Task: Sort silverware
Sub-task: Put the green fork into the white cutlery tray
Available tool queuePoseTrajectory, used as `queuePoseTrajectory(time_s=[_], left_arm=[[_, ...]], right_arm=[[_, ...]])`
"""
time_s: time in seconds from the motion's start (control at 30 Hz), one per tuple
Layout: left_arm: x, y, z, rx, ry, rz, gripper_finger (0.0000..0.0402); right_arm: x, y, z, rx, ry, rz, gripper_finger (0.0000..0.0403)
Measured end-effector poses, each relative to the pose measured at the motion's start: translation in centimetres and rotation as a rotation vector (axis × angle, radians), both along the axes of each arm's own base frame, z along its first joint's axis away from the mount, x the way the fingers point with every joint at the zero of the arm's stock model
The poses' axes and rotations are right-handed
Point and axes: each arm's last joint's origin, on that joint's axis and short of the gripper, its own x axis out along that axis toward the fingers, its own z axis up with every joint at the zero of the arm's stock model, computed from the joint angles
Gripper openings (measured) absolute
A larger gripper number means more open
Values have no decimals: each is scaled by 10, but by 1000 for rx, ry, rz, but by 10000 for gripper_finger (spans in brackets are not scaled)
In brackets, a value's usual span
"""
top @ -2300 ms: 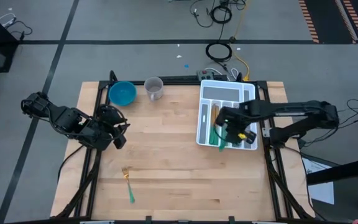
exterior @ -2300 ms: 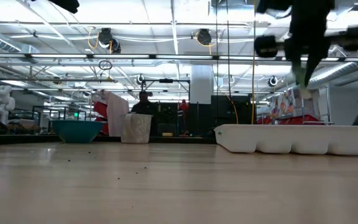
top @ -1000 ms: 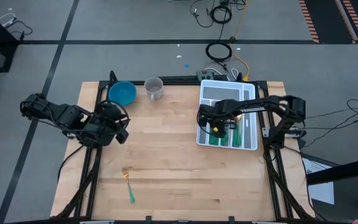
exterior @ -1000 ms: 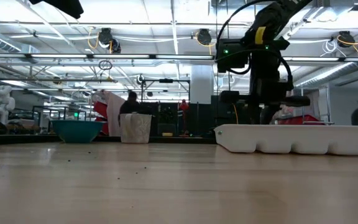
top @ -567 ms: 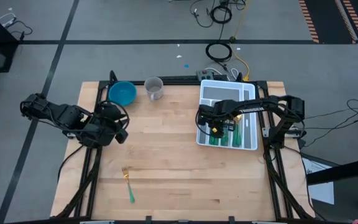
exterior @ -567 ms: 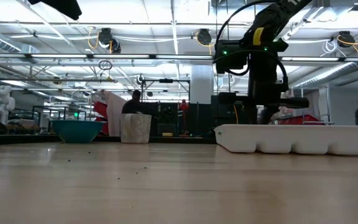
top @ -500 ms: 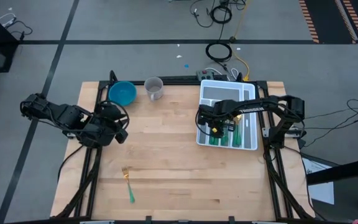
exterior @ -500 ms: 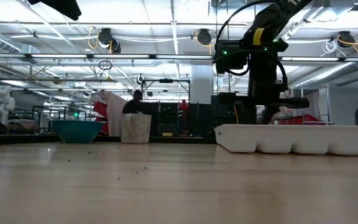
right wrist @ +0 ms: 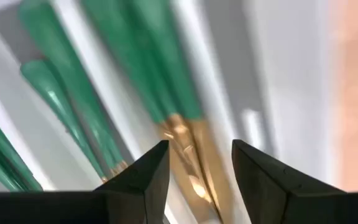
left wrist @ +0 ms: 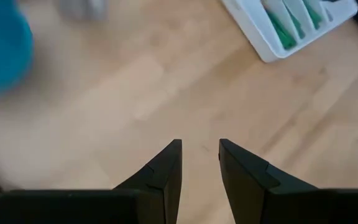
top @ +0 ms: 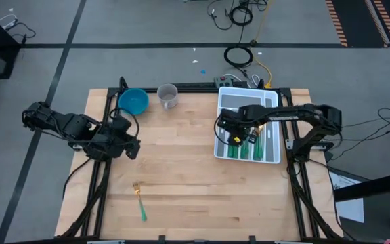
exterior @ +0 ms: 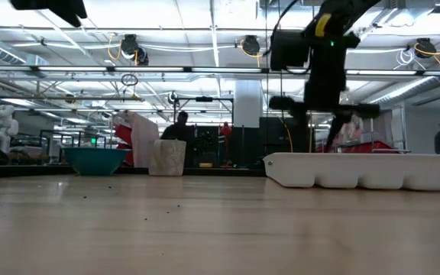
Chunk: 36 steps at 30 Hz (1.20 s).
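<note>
The right gripper [top: 235,137] hangs over the white divided tray [top: 271,157], jaws open and empty, above the teal-handled silverware [right wrist: 166,81] lying in it. One fork [top: 139,199] lies on the wooden table [top: 181,176]. The left gripper [left wrist: 199,163] waits open near the blue bowl [top: 133,102].

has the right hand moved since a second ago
Yes. In the low view the right hand has lifted clear above the white tray, where earlier it reached down to the rim. It now stands open over the silverware there.
</note>
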Motion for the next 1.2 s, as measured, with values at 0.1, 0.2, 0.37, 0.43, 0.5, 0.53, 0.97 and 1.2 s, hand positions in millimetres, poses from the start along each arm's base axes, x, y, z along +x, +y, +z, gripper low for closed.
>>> queuePoseTrajectory(time_s=[0.1,0.2,0.37,0.43,0.5,0.53,0.97,1.2], left_arm=[[4,-4,-1,-164,-26,104,114],[20,-18,-7,-289,-39,170,114],[54,-56,-36,-422,99,194,114],[65,-72,-49,-393,165,102,114],[71,-86,-63,-354,260,-29,114],[73,-92,-70,-339,316,-112,114],[62,-135,-109,156,622,-1329,114],[62,-134,-140,201,575,-1455,114]], right_arm=[[-1,0,29,-1,-94,-93,166],[-3,1,63,14,-203,-232,166],[-19,4,122,72,-397,-454,166],[-29,7,139,91,-460,-493,166],[-39,10,151,97,-511,-498,167],[-44,11,155,97,-530,-495,167],[-67,18,173,165,-617,-616,167],[-67,20,172,228,-613,-709,167]])
